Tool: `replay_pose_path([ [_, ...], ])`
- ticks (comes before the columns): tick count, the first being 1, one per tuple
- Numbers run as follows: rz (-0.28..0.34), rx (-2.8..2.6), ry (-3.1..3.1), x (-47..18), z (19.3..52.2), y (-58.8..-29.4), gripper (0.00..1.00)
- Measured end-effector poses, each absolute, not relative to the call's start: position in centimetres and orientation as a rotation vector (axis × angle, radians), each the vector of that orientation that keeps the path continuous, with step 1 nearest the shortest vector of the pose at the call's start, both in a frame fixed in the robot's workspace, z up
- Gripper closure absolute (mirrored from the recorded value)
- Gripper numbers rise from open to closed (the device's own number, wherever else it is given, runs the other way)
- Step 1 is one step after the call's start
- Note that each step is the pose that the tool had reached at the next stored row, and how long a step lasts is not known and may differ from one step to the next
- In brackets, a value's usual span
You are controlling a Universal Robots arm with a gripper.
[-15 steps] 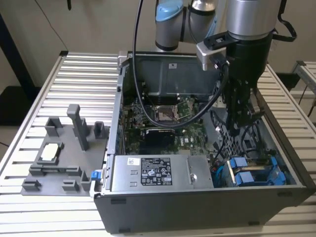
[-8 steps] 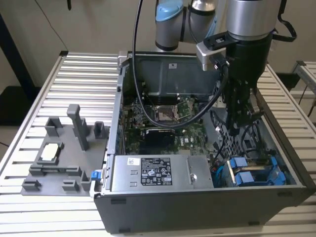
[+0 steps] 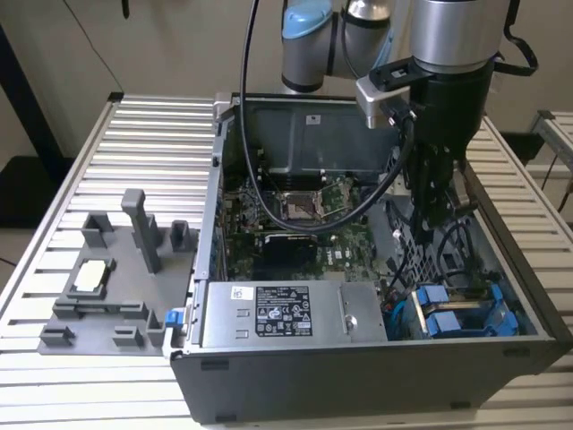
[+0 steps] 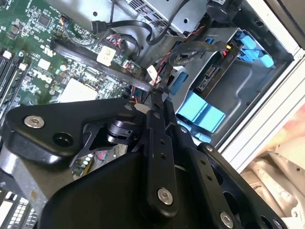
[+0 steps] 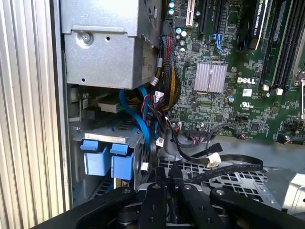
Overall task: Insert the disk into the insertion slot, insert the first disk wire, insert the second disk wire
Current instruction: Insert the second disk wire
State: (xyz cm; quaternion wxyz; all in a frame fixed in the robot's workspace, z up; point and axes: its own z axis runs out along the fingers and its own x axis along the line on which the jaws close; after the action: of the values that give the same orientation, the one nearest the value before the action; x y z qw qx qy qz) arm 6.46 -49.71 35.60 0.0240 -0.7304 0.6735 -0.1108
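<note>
In the exterior view the hand (image 3: 431, 213) hangs low inside the case. Both wrist views show it narrow, pinching a black cable (image 5: 233, 168). The second wrist view shows the disk (image 4: 208, 76) seated in the insertion slot (image 4: 248, 90).

1. The counter (image 3: 152, 134) was made of long silver metal strips lying side by side.
2. A big open computer box (image 3: 358, 385) sat on it, toward the exterior view's right.
3. A flat grey plastic tray (image 3: 125, 278) with little posts lay just beside the box, on the exterior view's left.
</note>
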Motion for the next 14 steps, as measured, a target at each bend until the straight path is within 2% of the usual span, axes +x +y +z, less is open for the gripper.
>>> replay_pose_path([
  [14, -0.342, -2.261, 2.084, 6.53, 35.60, -49.91, 0.84],
])
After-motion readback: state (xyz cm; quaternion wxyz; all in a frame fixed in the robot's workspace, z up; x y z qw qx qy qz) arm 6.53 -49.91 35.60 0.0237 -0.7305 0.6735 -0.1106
